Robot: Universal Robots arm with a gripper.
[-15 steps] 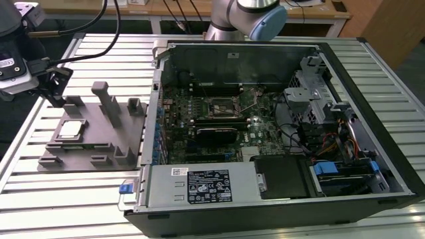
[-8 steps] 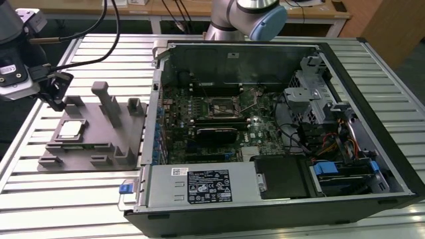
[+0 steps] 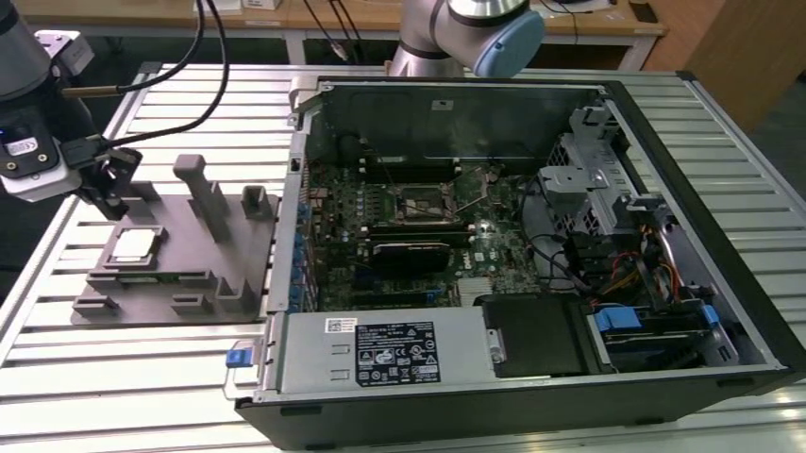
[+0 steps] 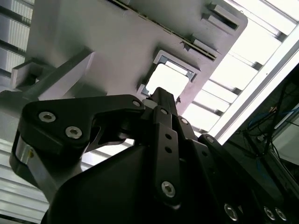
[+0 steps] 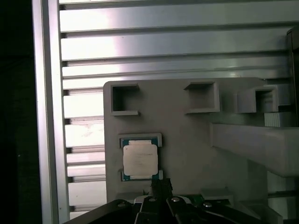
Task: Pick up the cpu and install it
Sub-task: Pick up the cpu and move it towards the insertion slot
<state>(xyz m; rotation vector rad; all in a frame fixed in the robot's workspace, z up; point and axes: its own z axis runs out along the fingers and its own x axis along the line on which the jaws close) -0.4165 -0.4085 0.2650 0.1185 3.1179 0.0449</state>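
The cpu [image 3: 132,247] is a small silver square chip lying flat in a recess of the grey holder block [image 3: 240,269], on the exterior view's left. It also appears in both wrist views [image 5: 139,159] [image 4: 170,80]. My gripper [image 3: 111,206] hangs just above the holder, beside the cpu's far edge and not touching it. Its black fingers [image 5: 161,185] look pressed together with nothing between them. The dark square socket [image 3: 421,200] sits on the motherboard inside the open computer case.
The open computer case [image 3: 655,123] fills the middle and right of the slatted metal table [image 3: 126,377]. Tall posts [image 3: 199,193] rise from the holder between the cpu and the case wall. Cables [image 3: 208,85] trail from my arm.
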